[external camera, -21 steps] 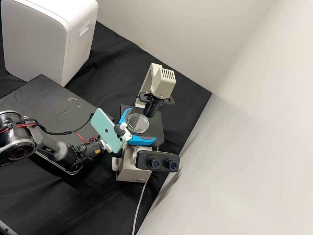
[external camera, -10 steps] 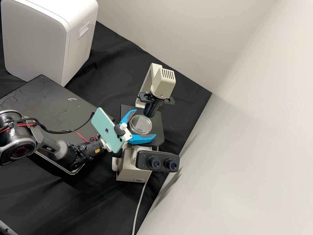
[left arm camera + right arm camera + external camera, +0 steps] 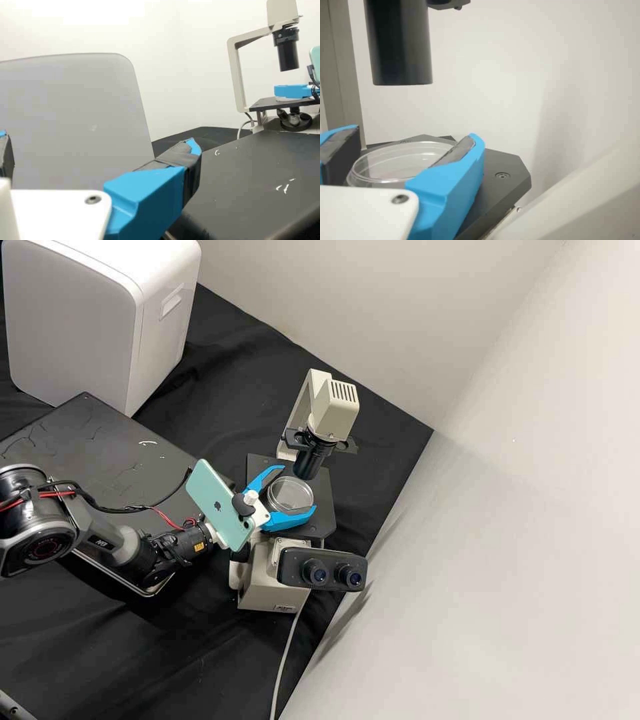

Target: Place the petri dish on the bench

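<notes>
A clear petri dish (image 3: 290,495) lies on the black stage (image 3: 325,497) of a microscope, just under its dark condenser tube (image 3: 310,460). My right gripper (image 3: 298,489) comes in from the left and is closing on the dish, one blue finger on each side of its rim. In the right wrist view the dish (image 3: 395,160) sits between the pads of the right gripper (image 3: 412,137), still resting on the stage (image 3: 505,175). My left gripper (image 3: 97,145) is open, with nothing between its fingers, facing a white box (image 3: 70,115).
A white box (image 3: 93,313) stands at the back left, and a black slab (image 3: 100,447) lies in front of it. The microscope's eyepieces (image 3: 327,571) jut out below the stage and its cable (image 3: 283,653) trails forward. A pale wall (image 3: 520,540) closes the right side.
The right gripper's fingers have drawn closer together around the dish. The dish has stayed on the stage.
</notes>
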Available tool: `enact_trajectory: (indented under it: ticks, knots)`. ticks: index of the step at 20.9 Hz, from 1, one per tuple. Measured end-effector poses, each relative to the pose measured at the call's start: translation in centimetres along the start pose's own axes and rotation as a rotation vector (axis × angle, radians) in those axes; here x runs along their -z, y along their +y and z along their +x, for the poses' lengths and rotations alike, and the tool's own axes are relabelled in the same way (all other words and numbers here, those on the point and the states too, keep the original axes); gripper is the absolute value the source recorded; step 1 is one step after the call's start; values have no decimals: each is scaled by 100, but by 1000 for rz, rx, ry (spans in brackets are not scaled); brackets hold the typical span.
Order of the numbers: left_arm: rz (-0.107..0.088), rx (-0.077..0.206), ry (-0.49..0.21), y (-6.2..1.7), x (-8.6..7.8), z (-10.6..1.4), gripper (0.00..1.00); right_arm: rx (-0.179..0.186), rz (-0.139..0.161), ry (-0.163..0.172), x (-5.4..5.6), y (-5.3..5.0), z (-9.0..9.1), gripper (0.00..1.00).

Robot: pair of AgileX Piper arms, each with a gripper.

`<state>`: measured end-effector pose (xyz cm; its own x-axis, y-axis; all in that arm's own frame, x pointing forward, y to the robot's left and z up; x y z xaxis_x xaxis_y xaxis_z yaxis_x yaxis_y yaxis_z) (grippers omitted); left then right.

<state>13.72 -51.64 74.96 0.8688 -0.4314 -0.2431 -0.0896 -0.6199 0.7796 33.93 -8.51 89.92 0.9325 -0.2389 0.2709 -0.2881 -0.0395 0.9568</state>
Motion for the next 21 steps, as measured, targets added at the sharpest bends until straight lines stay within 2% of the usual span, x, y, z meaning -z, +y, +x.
enact_trajectory:
  ticks: [7, 11, 12, 16, 21]
  knots:
    - [0, 0, 0, 0, 0, 0, 100, 0, 19, 0, 0, 0, 0, 0]
    - [0, 0, 1, 0, 1, 0, 100, 0, 19, 0, 0, 0, 0, 0]
    - [0, 0, 1, 0, 1, 0, 100, 0, 19, 0, 0, 0, 0, 100]
    - [0, 0, 1, 0, 1, 0, 100, -13, 34, -11, 13, -15, 1, 100]
    - [0, 0, 1, 0, 1, 0, 100, -25, 4, -18, 37, -40, 1, 100]
